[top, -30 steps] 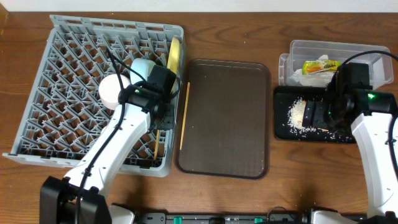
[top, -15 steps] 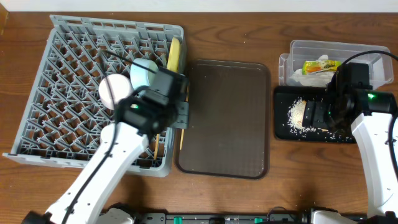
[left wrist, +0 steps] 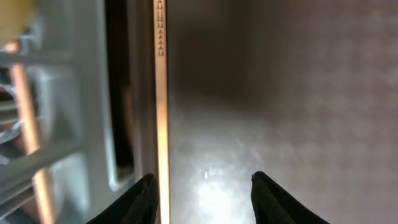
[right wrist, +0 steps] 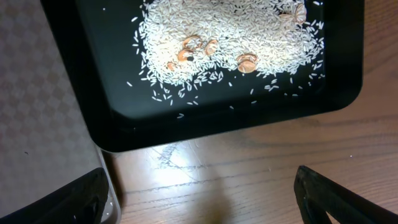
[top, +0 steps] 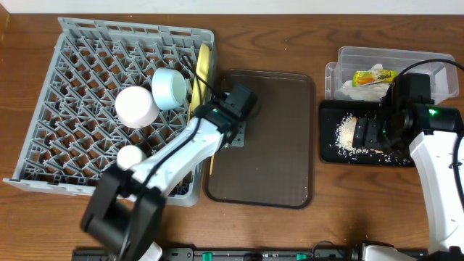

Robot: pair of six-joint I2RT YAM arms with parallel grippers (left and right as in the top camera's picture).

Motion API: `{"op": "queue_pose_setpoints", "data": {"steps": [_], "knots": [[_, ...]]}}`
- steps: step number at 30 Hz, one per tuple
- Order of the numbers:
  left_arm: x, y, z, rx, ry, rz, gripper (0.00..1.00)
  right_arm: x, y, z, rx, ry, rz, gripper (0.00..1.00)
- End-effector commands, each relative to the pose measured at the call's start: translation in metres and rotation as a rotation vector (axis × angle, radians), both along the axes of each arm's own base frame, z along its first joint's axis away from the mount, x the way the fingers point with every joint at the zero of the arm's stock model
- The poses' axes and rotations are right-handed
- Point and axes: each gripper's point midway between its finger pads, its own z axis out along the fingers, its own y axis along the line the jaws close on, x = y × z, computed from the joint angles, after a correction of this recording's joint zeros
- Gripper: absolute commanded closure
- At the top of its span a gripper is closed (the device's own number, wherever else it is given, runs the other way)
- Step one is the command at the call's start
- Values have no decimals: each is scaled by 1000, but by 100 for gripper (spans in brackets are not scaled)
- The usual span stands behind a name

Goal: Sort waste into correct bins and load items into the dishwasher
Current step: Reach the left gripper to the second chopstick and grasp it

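**Both grippers open, one chopstick by the tray edge**

We see the big grey dish rack (top: 138,29) filling the left side of the wooden tabletop (top: 326,36). Its right wall runs just beside the brown tray (top: 272,145), with only a thin gap between them. A strip of wood shows between the brown tray and the black tray (top: 330,156). The clear tub (top: 428,61) sits behind the black tray, touching it.

In the rack, the yellow plate (top: 204,69) stands on its edge by the right wall. The light blue bowl (top: 170,88) is next to it, then the white bowl (top: 136,106). The small white cup (top: 130,156) is nearer the front.

A chopstick (left wrist: 161,124) lies along the brown tray's left edge. The left gripper (left wrist: 208,199) hangs over that edge. Its fingers are apart and squeeze nothing, and the chopstick runs right by one finger.

The wrapper (top: 373,76) lies in the clear tub. Rice (right wrist: 230,37) is spread in the black tray. The right gripper (right wrist: 199,205) is spread wide over the black tray's front rim and holds nothing.
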Motion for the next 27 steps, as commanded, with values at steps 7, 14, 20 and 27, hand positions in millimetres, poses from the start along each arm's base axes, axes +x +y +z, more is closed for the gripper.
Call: {"op": "queue_pose_setpoints", "data": {"steps": [7,14,20,27], "knots": [[5,9,-49,80,44,40,51,3,-5,8,-6,-26,-23,7],[12,29,-54,91,65,95,51,3,-5,8,-6,-26,-23,7],[12,38,-56,90,83,120,50,3,-5,8,-6,-26,-23,7],[0,27,-71,35,163,110,51,3,-5,8,-7,-26,-23,7]]}}
